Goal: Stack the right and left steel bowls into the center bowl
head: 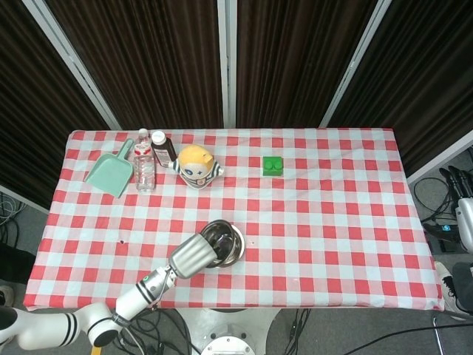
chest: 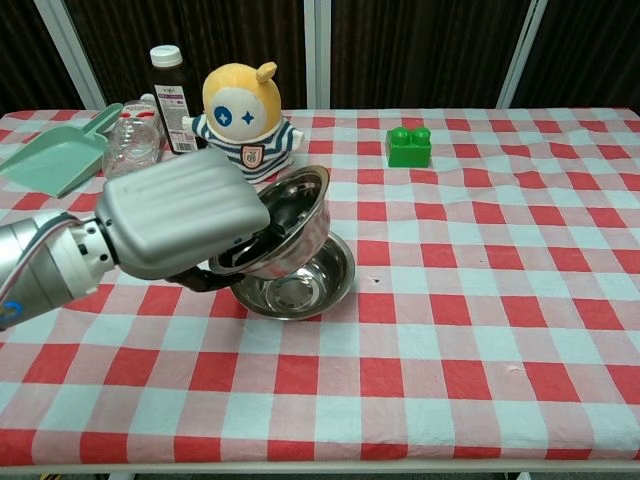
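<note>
Two dark curtained walls back the checked tablecloth [head: 332, 214]; left hand [chest: 175, 222] fingers hold a steel bowl [chest: 285, 222].

Your left hand [chest: 175, 220] holds a steel bowl [chest: 285, 220] tilted over the center bowl [chest: 310, 285], and together they fill the middle of the desk [chest: 480, 330] near the front edge. Behind them, close to the back-left, stands a row of obstacles: the plush toy [chest: 243, 120], the dark bottle [chest: 170, 85], the clear water bottle [chest: 130, 140] and the green dustpan [chest: 55, 160]. The green block [chest: 408, 147] sits alone near the back, right of center. You have bare cloth across the whole right side and along the front edge. Your right hand [head: 464, 214] shows only at the frame's right border, off the desk.
</note>
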